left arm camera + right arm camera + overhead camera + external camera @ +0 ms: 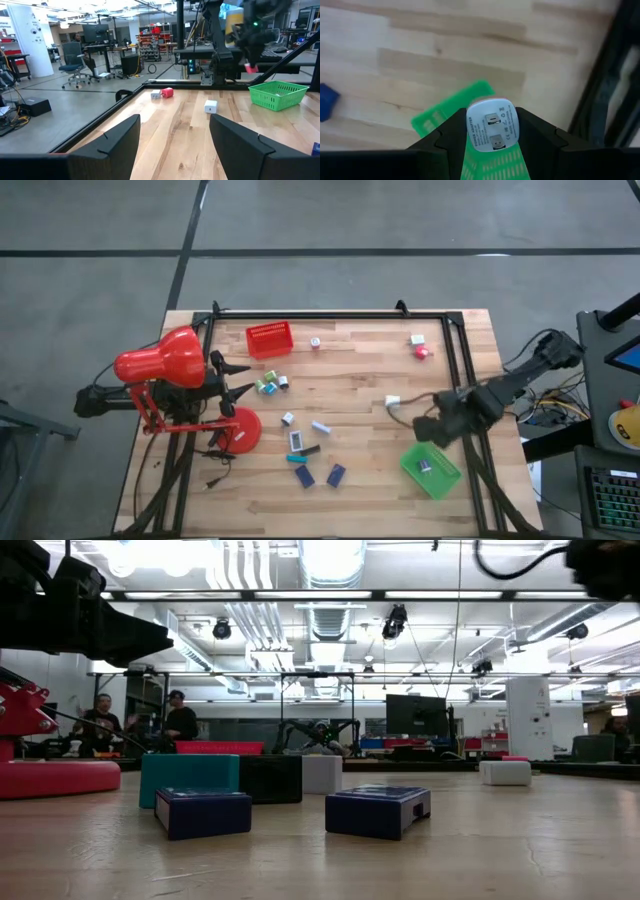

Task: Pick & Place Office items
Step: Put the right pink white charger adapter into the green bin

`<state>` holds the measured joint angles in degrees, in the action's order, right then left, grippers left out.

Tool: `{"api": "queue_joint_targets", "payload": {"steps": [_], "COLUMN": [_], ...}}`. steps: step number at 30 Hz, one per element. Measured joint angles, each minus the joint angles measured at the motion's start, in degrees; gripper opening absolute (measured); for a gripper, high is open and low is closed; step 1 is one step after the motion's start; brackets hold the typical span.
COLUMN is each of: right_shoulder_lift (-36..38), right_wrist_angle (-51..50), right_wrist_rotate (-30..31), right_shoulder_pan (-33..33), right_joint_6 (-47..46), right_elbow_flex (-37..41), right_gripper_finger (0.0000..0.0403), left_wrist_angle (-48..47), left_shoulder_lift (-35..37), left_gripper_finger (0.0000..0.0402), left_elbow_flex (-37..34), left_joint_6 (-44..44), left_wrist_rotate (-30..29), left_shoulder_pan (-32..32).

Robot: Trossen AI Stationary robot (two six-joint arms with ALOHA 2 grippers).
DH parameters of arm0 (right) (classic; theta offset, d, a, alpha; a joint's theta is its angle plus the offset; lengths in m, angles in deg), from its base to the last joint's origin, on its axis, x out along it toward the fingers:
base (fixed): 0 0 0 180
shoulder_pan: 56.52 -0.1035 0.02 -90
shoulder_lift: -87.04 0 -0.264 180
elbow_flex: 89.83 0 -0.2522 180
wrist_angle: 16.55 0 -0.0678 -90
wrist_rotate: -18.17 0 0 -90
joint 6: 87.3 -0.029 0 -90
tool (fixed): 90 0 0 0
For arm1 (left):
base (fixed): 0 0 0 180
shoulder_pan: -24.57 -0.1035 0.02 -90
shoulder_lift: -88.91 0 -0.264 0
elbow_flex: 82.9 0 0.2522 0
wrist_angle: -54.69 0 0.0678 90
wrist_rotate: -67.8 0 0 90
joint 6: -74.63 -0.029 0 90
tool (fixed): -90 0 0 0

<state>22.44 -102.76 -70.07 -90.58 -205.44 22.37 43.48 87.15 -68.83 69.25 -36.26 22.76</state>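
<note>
My right gripper hangs over the table's right part, just beside the far corner of the green tray, shut on a small white charger plug. One small item lies in that tray. Several office items lie loose mid-table: navy blocks, a teal piece, white pieces. A white piece lies near my right gripper. My left gripper waits open at the table's left, by the red lamp, holding nothing. My right gripper pinches the white plug by its two opposite side faces between its two fingers. The fingers point down from above. The plug's end face with two sockets shows between them, and the plug is lifted clear above the green tray.
A red tray stands at the back left. A pink piece and a white one lie at the back right. The lamp's round red base sits at the left. A black frame borders the table.
</note>
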Motion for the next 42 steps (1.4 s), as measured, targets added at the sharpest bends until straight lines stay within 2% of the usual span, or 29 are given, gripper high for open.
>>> {"api": "queue_joint_targets", "payload": {"steps": [6, 9, 16, 21, 30, 42], "right_shoulder_lift": [-5.4, -8.1, -15.2, -20.6, -28.7, -31.3], "right_wrist_angle": [3.7, 7.7, 7.9, 7.8, 6.3, 10.7], "right_wrist_rotate": [-0.1, -0.1, -1.6, -6.4, -7.9, -8.0], "right_shoulder_pan": [-9.1, -11.4, -15.3, -15.9, -16.1, -16.1], "right_joint_6": [-10.7, -12.1, -18.2, -18.9, -18.7, -18.6], "right_elbow_flex": [0.0, -0.1, -3.9, -6.9, -9.1, -6.6], "right_gripper_finger": [0.0148, 0.0148, 0.0148, 0.0148, 0.0148, 0.0148], "left_wrist_angle": [0.0, 0.0, 0.0, 0.0, 0.0, 0.0], "left_shoulder_lift": [0.0, 0.0, 0.0, 0.0, 0.0, 0.0], "left_gripper_finger": [0.0245, 0.0245, 0.0245, 0.0245, 0.0245, 0.0245], "left_elbow_flex": [0.0, 0.0, 0.0, 0.0, 0.0, 0.0], "left_joint_6": [0.0, 0.0, 0.0, 0.0, 0.0, 0.0], "left_wrist_rotate": [0.0, 0.0, 0.0, 0.0, 0.0, 0.0], "left_shoulder_pan": [0.0, 0.0, 0.0, 0.0, 0.0, 0.0]}}
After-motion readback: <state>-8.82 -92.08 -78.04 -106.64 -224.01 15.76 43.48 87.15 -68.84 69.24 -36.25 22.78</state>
